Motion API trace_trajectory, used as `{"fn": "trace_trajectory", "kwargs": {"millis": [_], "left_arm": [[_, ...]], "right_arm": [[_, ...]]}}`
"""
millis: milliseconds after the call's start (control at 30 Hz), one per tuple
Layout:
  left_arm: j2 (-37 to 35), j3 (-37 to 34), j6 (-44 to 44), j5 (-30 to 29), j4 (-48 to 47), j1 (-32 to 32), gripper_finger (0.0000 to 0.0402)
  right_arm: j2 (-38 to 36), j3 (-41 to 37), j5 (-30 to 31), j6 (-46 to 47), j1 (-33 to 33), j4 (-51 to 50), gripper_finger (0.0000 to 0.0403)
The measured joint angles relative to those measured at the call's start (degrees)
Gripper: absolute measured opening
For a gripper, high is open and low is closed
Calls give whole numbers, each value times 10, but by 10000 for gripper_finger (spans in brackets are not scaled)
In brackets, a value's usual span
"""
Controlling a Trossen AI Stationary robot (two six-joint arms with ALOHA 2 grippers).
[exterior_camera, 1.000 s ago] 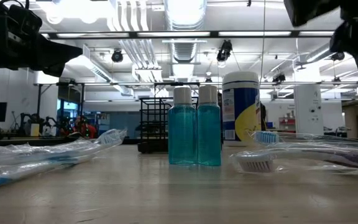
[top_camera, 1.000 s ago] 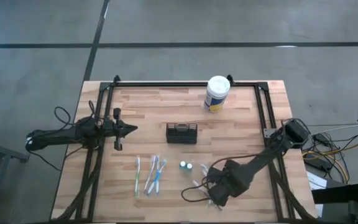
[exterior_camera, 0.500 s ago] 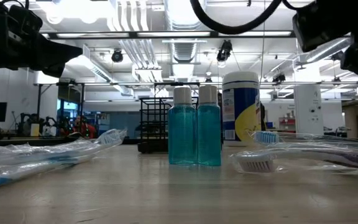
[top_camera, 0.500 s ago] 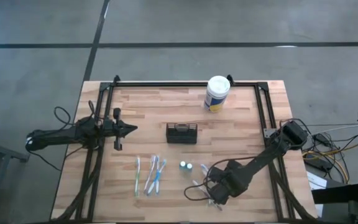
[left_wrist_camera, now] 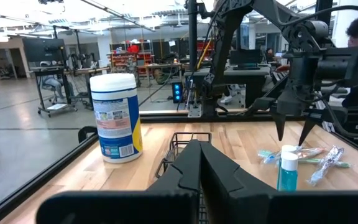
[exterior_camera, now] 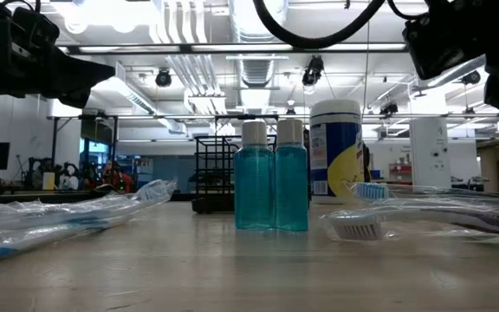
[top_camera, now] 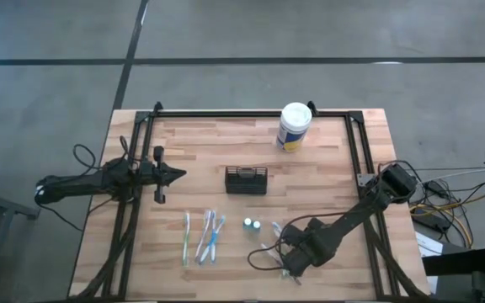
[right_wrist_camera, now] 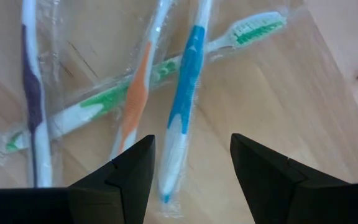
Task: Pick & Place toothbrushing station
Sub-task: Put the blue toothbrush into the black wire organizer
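The toothbrushing station, a small black mesh caddy [top_camera: 246,179], stands on its base at the table's middle, also seen in the low view [exterior_camera: 215,173] and in the left wrist view [left_wrist_camera: 182,142]. My right gripper [right_wrist_camera: 191,168] hangs open, pointing down, above a heap of wrapped toothbrushes near the front right [top_camera: 280,257]. Directly below its gap lies a blue-handled toothbrush [right_wrist_camera: 182,106], and the fingers touch nothing. My left gripper [top_camera: 173,175] waits shut and level over the table's left side, pointing at the caddy.
A white canister [top_camera: 294,126] stands at the far edge. Two blue bottles [top_camera: 252,225] stand upright between two toothbrush heaps, the other one [top_camera: 202,236] lying front left. Orange [right_wrist_camera: 135,106], green [right_wrist_camera: 241,31] and purple [right_wrist_camera: 33,99] brushes cross under my right gripper.
My right gripper has come down a little toward the wrapped toothbrushes, and its wrist has rolled slightly. It stays open. The toothbrushes, bottles and caddy have not moved.
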Motion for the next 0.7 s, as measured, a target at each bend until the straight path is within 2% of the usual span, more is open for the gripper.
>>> {"fn": "trace_trajectory", "kwargs": {"millis": [200, 433, 700], "left_arm": [[0, 3, 3, 0, -9, 0, 5], [0, 18, 7, 0, -11, 0, 5], [0, 22, 7, 0, -12, 0, 5]], "right_arm": [[0, -8, 1, 20, 0, 6, 208], [0, -32, 1, 21, 0, 69, 208], [0, -61, 0, 20, 0, 73, 208]]}}
